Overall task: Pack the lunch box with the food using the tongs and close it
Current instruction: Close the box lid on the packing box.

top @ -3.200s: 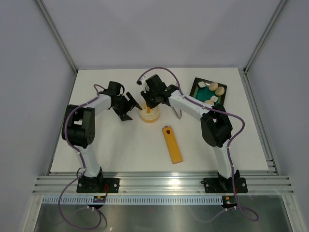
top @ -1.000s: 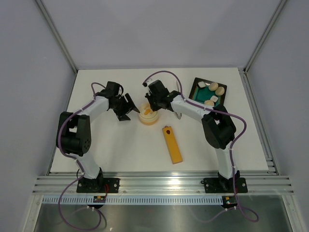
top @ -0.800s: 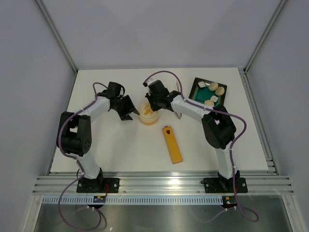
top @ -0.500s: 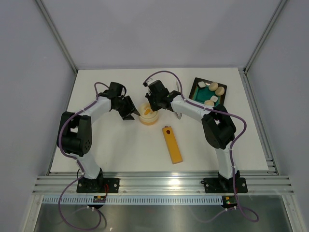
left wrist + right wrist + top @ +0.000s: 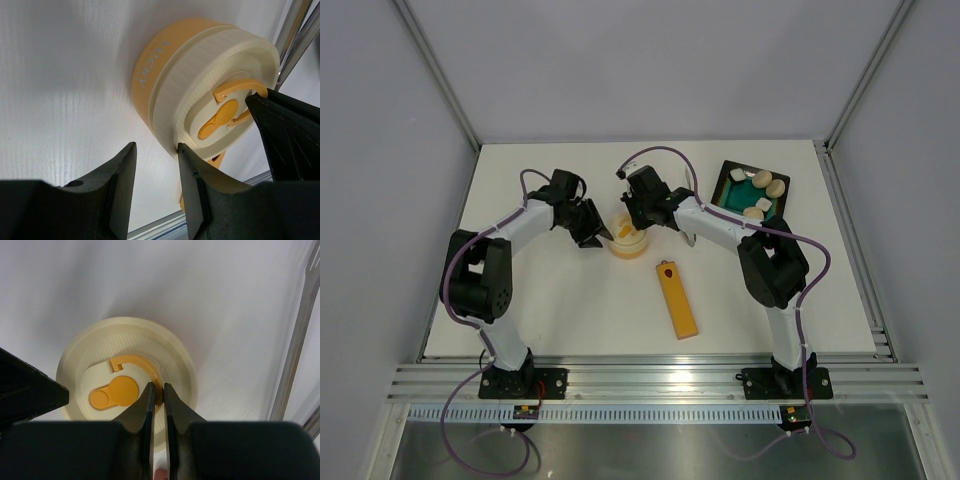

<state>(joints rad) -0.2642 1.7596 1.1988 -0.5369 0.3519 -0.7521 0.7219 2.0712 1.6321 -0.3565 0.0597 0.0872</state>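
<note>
Clenched tight with the right gripper (image 5: 158,386) on the lid (image 5: 80,365) of the lunch box (image 5: 627,241), nipping the raised orange ring at the lid's middle at a slant from above. Seated flat on the box's orange-yellow body beneath those tips, with the round orange tab just to their left in the wrist view. Off to the right of that gripper, flat on the white table (image 5: 570,300) and apart from the box: the tongs (image 5: 295,340), slim and silver. Further out behind the same gripper, back along its arm: the food (image 5: 765,186), cream ovals and white blocks, in a black tray (image 5: 723,179) with a green inside, well apart from the box. Parted partway with the left gripper (image 5: 156,146), nothing clasped between its jaws; only bare table and a sliver of the lid's rim in the gap. Brought close to the box from the opposite side, one finger (image 5: 192,190) touching or all but touching the ribbed edge of the lid, the other clear of it, over the table. Facing the right gripper across the box in the overhead view. Nearer the arm bases than both grippers, well apart from the box: a long orange-yellow bar (image 5: 677,300) with a red dot.
</note>
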